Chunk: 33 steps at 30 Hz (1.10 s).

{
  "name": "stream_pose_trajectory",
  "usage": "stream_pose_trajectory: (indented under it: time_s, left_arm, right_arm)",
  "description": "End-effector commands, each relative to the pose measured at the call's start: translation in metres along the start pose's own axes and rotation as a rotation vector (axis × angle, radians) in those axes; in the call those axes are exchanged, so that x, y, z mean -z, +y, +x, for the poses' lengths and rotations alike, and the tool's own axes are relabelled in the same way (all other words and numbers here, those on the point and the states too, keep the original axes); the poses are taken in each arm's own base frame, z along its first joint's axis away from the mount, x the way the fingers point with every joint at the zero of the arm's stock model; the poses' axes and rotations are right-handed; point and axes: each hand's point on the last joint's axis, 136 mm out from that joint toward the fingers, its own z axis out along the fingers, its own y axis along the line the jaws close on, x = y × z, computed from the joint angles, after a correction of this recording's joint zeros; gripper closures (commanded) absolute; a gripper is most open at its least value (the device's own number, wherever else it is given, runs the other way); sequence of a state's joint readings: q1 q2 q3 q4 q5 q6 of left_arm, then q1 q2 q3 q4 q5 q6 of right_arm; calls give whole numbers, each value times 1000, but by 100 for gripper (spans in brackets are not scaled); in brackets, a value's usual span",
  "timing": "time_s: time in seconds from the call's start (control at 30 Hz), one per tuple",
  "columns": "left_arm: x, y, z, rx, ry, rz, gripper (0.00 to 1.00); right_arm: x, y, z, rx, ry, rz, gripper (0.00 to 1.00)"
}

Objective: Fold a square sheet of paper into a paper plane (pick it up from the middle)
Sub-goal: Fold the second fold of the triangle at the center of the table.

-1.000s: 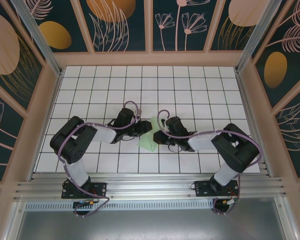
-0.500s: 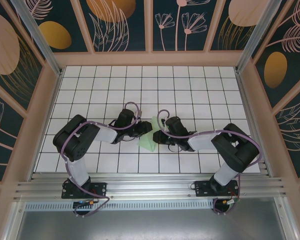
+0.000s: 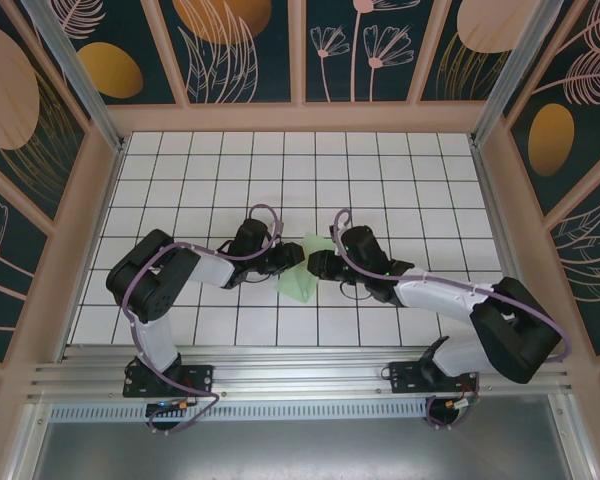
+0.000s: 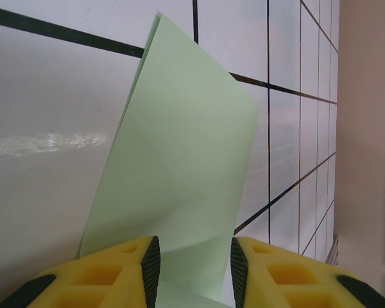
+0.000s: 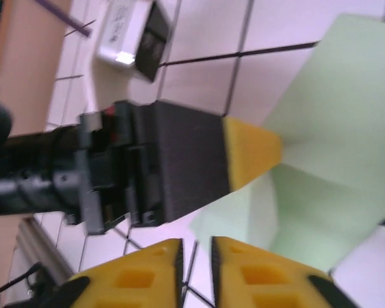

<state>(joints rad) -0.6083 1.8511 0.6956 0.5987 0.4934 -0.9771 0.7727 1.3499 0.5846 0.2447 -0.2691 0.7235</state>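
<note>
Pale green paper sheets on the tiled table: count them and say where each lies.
1. The pale green folded paper sheet lies mid-table between the left gripper and right gripper; none other visible, though the arms could hide some.

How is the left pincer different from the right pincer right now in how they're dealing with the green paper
The left pincer has the green paper running between its yellow fingers; the right pincer has nothing between its nearly closed fingers, the paper lying beside them. The left comes from the paper's left, the right from its right. Both have yellow fingertips; the left sits low over the tiled table, the right higher up.

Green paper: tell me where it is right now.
In the top view the green paper lies near the middle of the tiled table, between the left gripper and right gripper.
</note>
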Motion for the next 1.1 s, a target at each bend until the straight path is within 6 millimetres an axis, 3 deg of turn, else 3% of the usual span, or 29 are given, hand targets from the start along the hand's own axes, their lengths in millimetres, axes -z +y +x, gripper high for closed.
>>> stream_pose_trajectory:
  time_s: [0.0,0.17,0.4,0.57,1.07]
  left_arm:
    - [-3,30,15,29,35,-87,62]
    - [-3,31,16,30,36,-89,62]
    - [-3,30,16,30,37,-87,62]
    - [-4,31,16,28,42,-90,63]
    - [-5,36,19,36,51,-105,63]
  right_arm:
    - [-9,20,25,-41,108,-71,87]
    - [-32,18,44,-77,197,-30,95]
    - [-45,-6,51,-146,216,61,95]
    - [-45,-28,62,-180,247,128,94]
    - [-37,-56,83,-223,298,201,91]
